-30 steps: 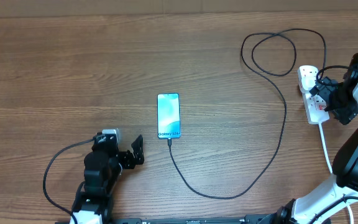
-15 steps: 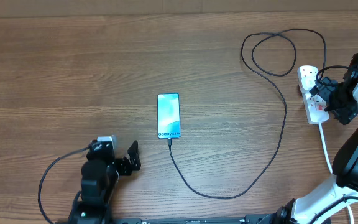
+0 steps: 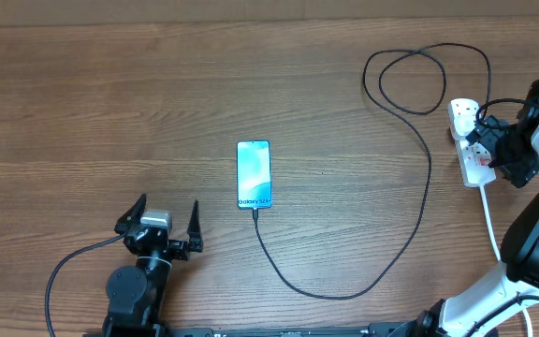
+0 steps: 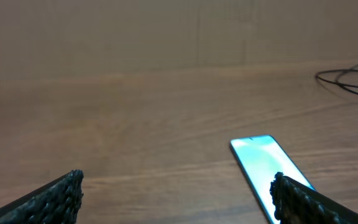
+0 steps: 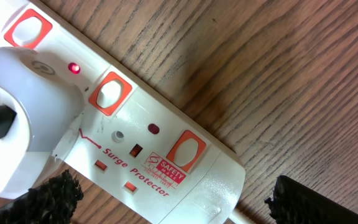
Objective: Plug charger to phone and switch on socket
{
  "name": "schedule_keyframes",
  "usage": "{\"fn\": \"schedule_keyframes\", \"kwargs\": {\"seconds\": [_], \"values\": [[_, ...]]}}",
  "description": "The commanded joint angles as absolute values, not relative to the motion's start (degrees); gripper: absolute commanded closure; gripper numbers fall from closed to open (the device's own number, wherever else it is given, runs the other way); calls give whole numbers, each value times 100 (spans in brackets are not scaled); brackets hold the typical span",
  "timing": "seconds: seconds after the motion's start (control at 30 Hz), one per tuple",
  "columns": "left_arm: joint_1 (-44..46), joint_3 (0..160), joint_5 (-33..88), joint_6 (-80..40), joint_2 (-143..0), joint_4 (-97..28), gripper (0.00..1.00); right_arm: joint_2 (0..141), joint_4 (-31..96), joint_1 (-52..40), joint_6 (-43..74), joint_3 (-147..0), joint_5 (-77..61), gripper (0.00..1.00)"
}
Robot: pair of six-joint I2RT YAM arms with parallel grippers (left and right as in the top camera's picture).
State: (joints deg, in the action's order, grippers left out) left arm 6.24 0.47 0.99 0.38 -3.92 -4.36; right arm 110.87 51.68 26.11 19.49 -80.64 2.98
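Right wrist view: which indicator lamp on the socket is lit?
On the socket, the lamp beside the white adapter glows red; the other lamp, farther along, is dark.

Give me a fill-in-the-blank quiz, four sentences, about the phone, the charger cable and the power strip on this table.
1. The white elongated power strip is printed "Surge ____".
2. Beside its white plug glows a small ____ light.
3. The thin black charger cable loops across the ____ table to the slim blue-screened smartphone.
4. The left claw stands ____, holding nothing.

Missing words: Protector; red; wooden; open.
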Motion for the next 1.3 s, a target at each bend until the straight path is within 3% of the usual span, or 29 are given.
{"fn": "schedule_keyframes", "kwargs": {"seconds": [0.0, 0.23, 1.27], "values": [[373, 25, -23, 390, -84, -458, 0, 11059, 5153, 2611, 1942, -8182, 333, 0], [-34, 25, -47, 390, -19, -462, 0, 11059, 5153, 2611, 1942, -8182, 331, 0], [-47, 25, -10, 390, -23, -443, 0, 11059, 5153, 2611, 1942, -8182, 331, 0]]}}
